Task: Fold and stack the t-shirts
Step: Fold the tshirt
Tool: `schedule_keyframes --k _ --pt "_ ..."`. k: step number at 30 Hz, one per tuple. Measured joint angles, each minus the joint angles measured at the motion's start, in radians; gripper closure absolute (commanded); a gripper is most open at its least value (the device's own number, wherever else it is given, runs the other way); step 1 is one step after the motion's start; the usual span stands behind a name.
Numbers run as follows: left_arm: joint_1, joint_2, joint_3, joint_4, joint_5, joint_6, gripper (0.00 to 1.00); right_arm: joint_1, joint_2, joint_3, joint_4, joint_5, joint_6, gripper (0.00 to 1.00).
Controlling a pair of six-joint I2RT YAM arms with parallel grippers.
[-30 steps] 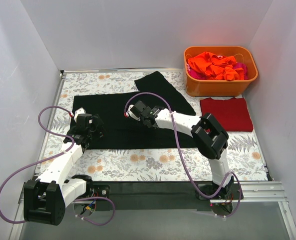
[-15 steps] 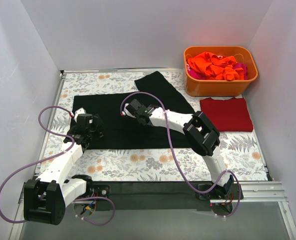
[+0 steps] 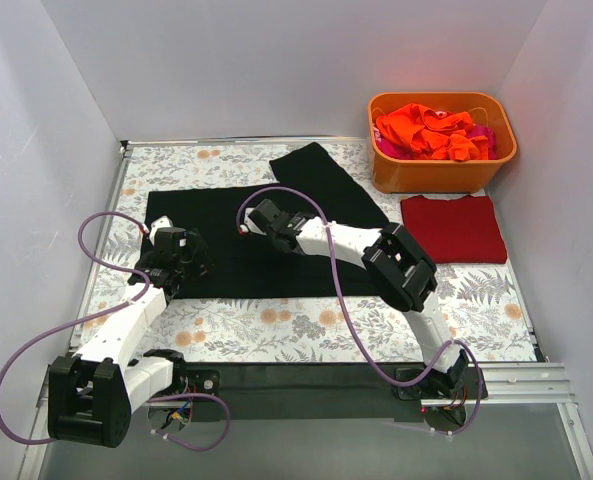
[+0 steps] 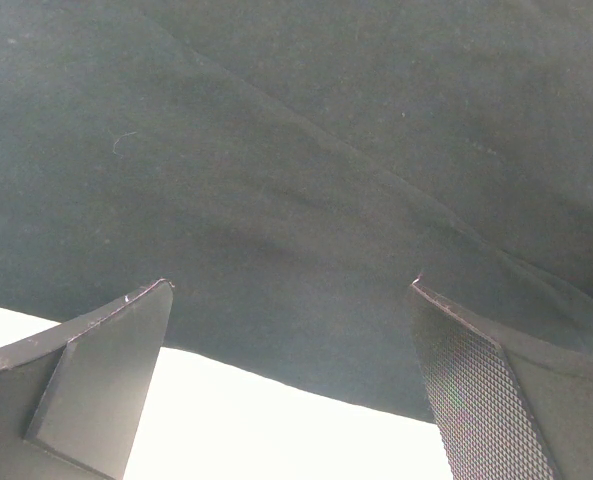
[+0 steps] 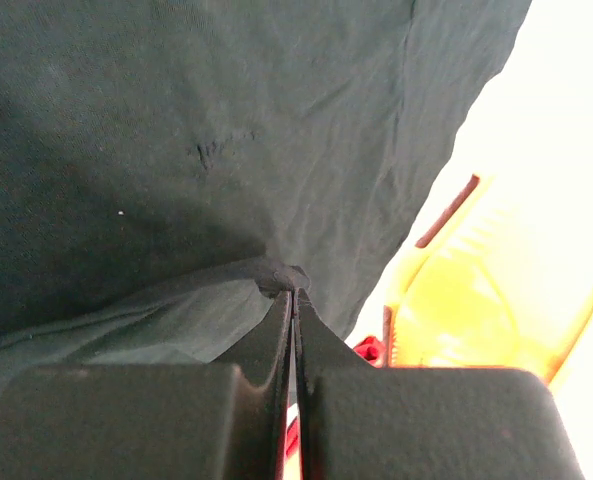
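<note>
Tool on right pinching black t-shirt, left tool spread wide

Matt black cloth t-shirt, glossy orange plastic tub, matt floral-printed cloth tablecloth.

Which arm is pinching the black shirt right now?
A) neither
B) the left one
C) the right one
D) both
C: the right gripper is closed on a small bunch of the black t-shirt, while the left gripper hangs open over the cloth, with nothing between its fingers.
</note>
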Motion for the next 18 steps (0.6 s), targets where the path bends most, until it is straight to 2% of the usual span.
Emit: schedule_keyframes --k 18 --pt "0.000 0.009 0.000 0.000 0.003 0.000 0.04 0.054 0.001 -0.003 0.077 0.005 -0.068 0.91"
